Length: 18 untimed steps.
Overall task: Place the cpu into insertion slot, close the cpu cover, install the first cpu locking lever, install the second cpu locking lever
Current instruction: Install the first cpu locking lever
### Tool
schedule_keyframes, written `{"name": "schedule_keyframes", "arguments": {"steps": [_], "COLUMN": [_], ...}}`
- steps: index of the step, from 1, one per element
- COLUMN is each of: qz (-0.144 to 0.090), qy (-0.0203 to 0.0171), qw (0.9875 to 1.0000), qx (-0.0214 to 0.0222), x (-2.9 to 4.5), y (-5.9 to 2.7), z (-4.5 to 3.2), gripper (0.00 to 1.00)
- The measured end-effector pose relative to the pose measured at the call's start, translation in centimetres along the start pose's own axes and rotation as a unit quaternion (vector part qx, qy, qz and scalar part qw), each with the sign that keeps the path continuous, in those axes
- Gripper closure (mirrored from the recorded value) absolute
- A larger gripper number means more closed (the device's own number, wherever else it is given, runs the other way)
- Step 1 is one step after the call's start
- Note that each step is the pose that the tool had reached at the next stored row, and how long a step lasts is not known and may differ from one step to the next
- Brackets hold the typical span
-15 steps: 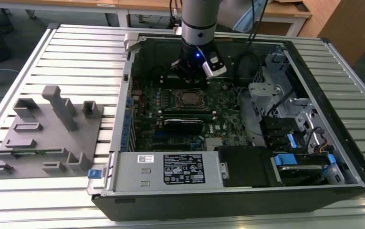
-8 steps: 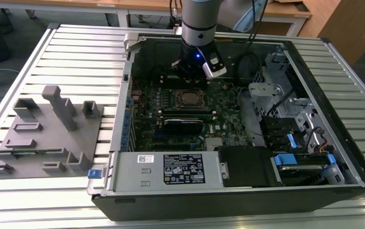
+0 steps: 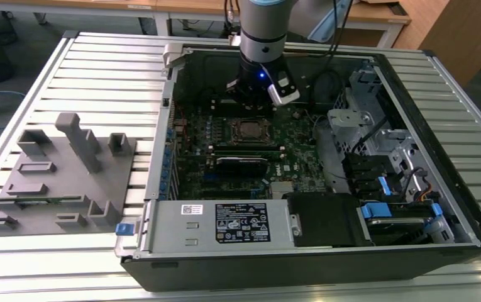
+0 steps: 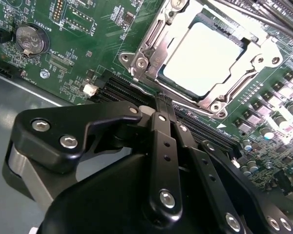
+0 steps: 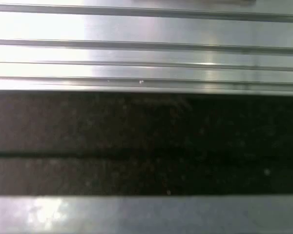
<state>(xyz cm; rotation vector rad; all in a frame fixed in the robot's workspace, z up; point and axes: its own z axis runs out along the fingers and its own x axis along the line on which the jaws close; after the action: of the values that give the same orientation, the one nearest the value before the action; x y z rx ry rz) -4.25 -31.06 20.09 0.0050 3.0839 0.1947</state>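
The cpu (image 4: 200, 56), a pale square chip, lies flat in its socket on the green motherboard. The cpu cover (image 4: 147, 52), a dull-metal frame with a large window, lies down around it. A thin metal lever rod runs along the socket's near edge. My gripper (image 4: 162, 100) is shut, its black fingers pressed together with nothing seen between them, and the tips are right at that edge. In the exterior view my gripper (image 3: 247, 107) hangs inside the open computer case just behind the cpu (image 3: 249, 129).
A grey fixture tray (image 3: 56, 176) lies on the slatted table at the exterior view's left. A power supply (image 3: 223, 223) and a drive cage with blue tabs (image 3: 391, 207) fill the case's front. The first wrist view shows table slats (image 5: 146, 44) and a dark wall (image 5: 146, 141).
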Motion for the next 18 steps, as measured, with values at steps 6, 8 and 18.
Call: {"name": "schedule_keyframes", "arguments": {"steps": [6,8,18], "qz": [0.001,0.001,0.005], "qy": [0.0000,0.0000,-0.0005], "qw": [0.9999,0.9998,0.9998], "qx": [-0.0169,-0.0185,-0.0183], "x": [-0.03,-0.03,-0.09], "y": [-0.13,-0.17,-0.77], "z": [-0.02,-0.02,-0.09], "gripper": [0.89,0.89,0.89]}}
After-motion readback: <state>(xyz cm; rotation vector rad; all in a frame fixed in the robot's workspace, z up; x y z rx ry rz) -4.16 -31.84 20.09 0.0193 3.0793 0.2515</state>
